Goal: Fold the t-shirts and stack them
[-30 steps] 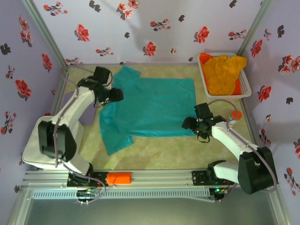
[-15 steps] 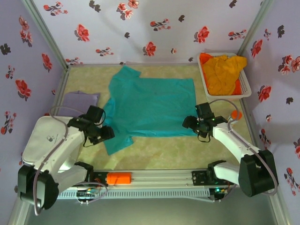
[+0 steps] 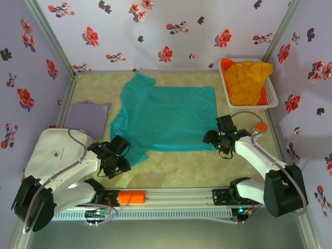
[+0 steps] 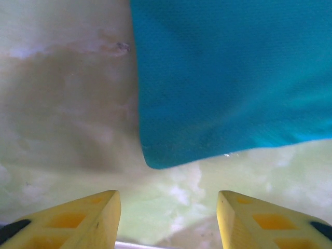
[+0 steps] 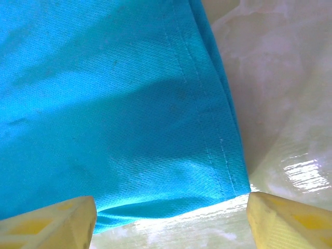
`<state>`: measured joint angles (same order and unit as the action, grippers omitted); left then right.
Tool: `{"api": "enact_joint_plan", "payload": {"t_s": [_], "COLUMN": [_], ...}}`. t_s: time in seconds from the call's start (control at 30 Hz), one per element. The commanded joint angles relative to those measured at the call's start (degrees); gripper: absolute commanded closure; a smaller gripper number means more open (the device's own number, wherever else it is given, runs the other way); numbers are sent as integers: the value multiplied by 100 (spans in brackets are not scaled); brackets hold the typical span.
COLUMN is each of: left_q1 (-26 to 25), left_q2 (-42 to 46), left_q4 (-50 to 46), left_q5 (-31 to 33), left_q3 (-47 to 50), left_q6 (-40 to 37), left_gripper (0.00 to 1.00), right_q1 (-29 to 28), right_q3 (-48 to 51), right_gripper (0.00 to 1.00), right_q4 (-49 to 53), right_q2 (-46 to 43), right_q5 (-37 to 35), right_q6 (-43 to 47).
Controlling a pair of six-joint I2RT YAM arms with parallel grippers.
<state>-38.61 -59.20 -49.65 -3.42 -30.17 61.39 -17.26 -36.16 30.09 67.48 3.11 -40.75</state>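
Observation:
A teal t-shirt [image 3: 166, 116] lies spread flat in the middle of the table. My left gripper [image 3: 122, 164] is at its near-left sleeve. In the left wrist view the sleeve corner [image 4: 228, 78] lies just ahead of my left gripper [image 4: 168, 218], which is open and holds nothing. My right gripper [image 3: 216, 144] is at the shirt's near-right hem corner [image 5: 114, 104]. In the right wrist view my right gripper [image 5: 171, 218] is open, its yellow fingers either side of that corner. A folded pale lavender t-shirt [image 3: 89, 113] lies at the left. Orange-yellow t-shirts [image 3: 248, 80] are piled in the basket.
The white slatted basket [image 3: 226, 91] stands at the back right. A small orange-capped bottle [image 3: 262, 126] stands beside the right arm. An orange block [image 3: 130, 197] sits on the front rail. Flowered walls close in the table on three sides.
My left arm swung from the shirt's far-left sleeve down to the near-left sleeve corner, uncovering the lavender shirt. The right gripper has barely moved. Both jaws narrowed slightly.

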Motion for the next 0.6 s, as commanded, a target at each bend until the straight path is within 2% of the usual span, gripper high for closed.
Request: {"api": "enact_joint_plan", "payload": {"t_s": [0.0, 0.13, 0.27, 0.57], "left_q1": [-55, -53, -51, -51], "left_q2": [-103, -249, -383, -369], "left_q4": [567, 875, 926, 995], "left_q5": [299, 389, 396, 416], "left_q3": [161, 288, 315, 505], "left_q6": [361, 315, 274, 277], "left_gripper": [48, 48, 49, 53], "right_q1": [30, 46, 40, 38], "right_q3": [91, 151, 223, 377], "right_gripper": [25, 30, 37, 44], "right_q4": [269, 281, 117, -174], "right_q2": [-57, -53, 80, 589], "right_q5": [-315, -443, -248, -133], "right_q6": [-44, -72, -140, -161]}}
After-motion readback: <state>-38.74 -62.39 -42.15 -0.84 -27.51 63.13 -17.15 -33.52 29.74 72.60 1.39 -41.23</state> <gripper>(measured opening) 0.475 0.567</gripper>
